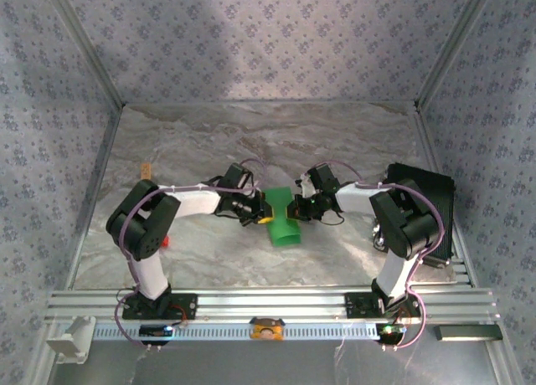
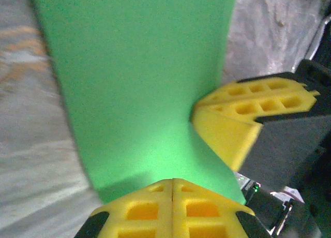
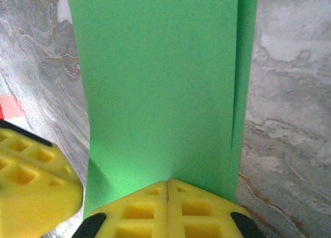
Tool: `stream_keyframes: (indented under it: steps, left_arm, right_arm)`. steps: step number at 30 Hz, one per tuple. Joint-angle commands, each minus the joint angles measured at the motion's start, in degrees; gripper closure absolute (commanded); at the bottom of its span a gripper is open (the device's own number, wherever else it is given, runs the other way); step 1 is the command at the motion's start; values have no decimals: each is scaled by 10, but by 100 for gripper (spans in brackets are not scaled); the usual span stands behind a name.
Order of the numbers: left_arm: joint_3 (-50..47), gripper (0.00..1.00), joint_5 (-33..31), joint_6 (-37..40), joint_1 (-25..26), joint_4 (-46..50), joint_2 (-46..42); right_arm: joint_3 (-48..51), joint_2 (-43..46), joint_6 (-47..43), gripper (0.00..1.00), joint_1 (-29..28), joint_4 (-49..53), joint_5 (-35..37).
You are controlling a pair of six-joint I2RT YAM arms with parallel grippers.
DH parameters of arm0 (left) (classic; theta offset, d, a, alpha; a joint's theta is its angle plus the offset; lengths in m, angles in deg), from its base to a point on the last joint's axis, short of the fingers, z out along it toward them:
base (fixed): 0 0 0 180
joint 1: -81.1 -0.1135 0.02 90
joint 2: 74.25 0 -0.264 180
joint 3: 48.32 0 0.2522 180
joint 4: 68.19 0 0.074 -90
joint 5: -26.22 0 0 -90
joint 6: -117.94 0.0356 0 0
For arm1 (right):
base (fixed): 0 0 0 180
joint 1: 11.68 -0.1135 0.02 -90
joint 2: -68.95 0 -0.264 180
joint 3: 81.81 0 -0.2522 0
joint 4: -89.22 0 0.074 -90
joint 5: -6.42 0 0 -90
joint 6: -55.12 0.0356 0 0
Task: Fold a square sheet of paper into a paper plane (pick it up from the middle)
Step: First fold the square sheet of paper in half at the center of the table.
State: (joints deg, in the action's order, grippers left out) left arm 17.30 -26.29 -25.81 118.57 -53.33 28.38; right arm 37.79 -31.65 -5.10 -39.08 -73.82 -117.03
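Observation:
The square sheet of paper (image 1: 283, 226) is bright green and lies folded between my two grippers on the middle of the table. My left gripper (image 1: 261, 211) is shut on its left edge and my right gripper (image 1: 295, 207) is shut on its right edge. In the left wrist view the sheet (image 2: 145, 83) spreads up from my closed left gripper (image 2: 172, 182), and the right gripper's yellow fingers (image 2: 243, 119) pinch its right side. In the right wrist view the sheet (image 3: 160, 83) shows a second layer along its right edge, rising from my closed right gripper (image 3: 169, 182). No paper plane is in view.
A small red block (image 1: 166, 241) lies by the left arm, also seen in the right wrist view (image 3: 10, 106). A black box (image 1: 427, 202) stands at the right behind the right arm. A small tan piece (image 1: 146, 169) lies at the left. Patterned walls enclose the marbled table (image 1: 335, 142).

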Motion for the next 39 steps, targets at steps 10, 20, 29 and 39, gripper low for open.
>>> stream_keyframes:
  steps: [10,20,29,39]
  left_arm:
    - [-50,100,-7,5,6,-2,22]
    - [-44,100,-29,17,9,23,-35]
    - [-43,97,-6,-13,30,-28,-52]
    - [-74,99,-11,-6,38,-44,-1]
  right_arm:
    - [24,-7,5,100,0,58,57]
    - [24,-3,6,100,0,58,61]
    - [26,-1,8,100,-2,60,63]
    - [28,-2,10,100,-5,57,66]
